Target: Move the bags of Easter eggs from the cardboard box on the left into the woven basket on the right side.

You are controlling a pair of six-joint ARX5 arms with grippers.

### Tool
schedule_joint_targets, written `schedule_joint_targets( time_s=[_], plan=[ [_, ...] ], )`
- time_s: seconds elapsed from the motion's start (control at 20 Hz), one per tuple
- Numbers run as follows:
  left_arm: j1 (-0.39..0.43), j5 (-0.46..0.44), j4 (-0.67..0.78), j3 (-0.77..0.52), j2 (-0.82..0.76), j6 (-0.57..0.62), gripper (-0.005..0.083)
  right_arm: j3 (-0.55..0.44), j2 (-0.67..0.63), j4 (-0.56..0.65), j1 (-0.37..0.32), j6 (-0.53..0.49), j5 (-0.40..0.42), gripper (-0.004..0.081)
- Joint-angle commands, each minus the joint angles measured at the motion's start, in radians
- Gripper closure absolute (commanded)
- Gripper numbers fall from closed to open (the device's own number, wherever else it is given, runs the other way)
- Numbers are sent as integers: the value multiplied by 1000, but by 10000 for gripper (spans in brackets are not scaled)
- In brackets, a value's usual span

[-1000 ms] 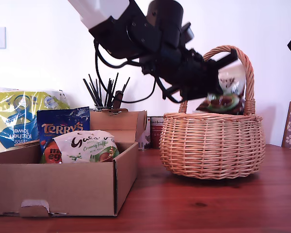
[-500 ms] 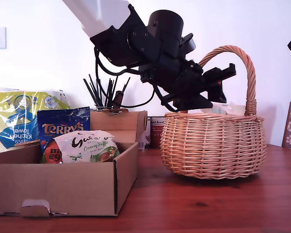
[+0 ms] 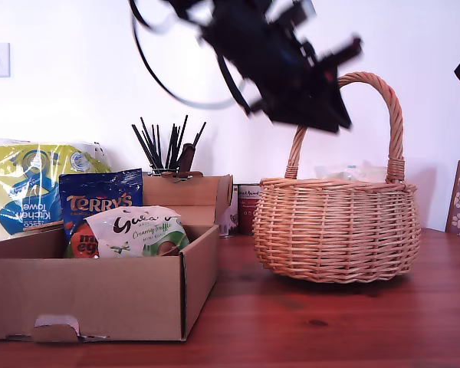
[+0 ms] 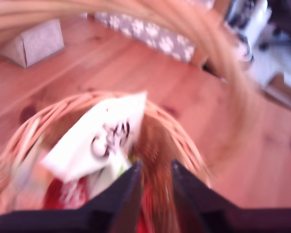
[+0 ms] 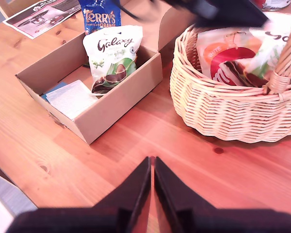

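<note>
First wrist view | my first gripper [image 4: 154, 175] empty, jaws slightly parted, above woven basket [image 4: 184, 145] | white bag [image 4: 99, 136] just beneath fingertips | my second gripper [image 5: 152, 170] closed, empty.

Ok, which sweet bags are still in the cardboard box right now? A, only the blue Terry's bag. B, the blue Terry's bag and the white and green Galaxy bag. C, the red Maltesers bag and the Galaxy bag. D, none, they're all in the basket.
B: the blue Terry's bag and the white-and-green Galaxy bag both stand in the cardboard box, also seen in the second wrist view.
</note>
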Motion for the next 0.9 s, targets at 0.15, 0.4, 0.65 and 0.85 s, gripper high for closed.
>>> schedule_joint_targets(
  time_s=[0.15,0.4,0.65,0.85],
  plan=[
    [82,-31,-253,-47,-137,94,790,11,0,7,5,-3,-3,782],
    [158,-31,-158,-291,-329,98,793,11,0,7,5,-2,-3,782],
    [246,-34,17,-668,-553,98,793,11,0,6,5,-2,-3,782],
    [328,-33,124,-894,-681,108,793,11,0,6,5,-2,-3,782]
  ],
)
